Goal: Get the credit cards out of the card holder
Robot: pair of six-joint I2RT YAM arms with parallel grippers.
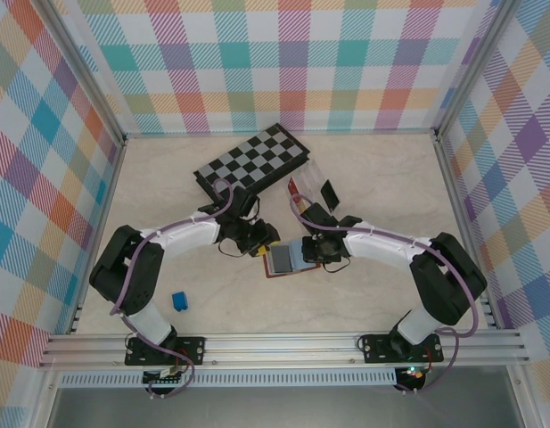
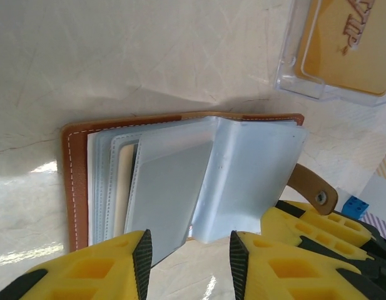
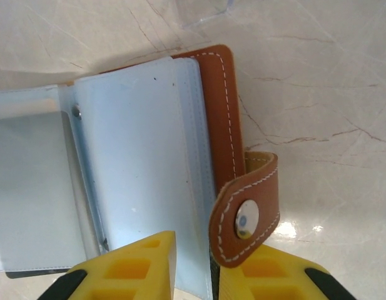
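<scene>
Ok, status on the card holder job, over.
Left fingers apart at the sleeve edges. Right fingers astride the cover by the snap tab, grip unclear. Card holder open, cards still sleeved. Clear box close by, not blocking.

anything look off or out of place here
The chessboard lies skewed to the table's edges at the far side. A small blue cube sits alone near the left arm's base. The card holder lies open, its plastic sleeves fanned up rather than flat.
</scene>
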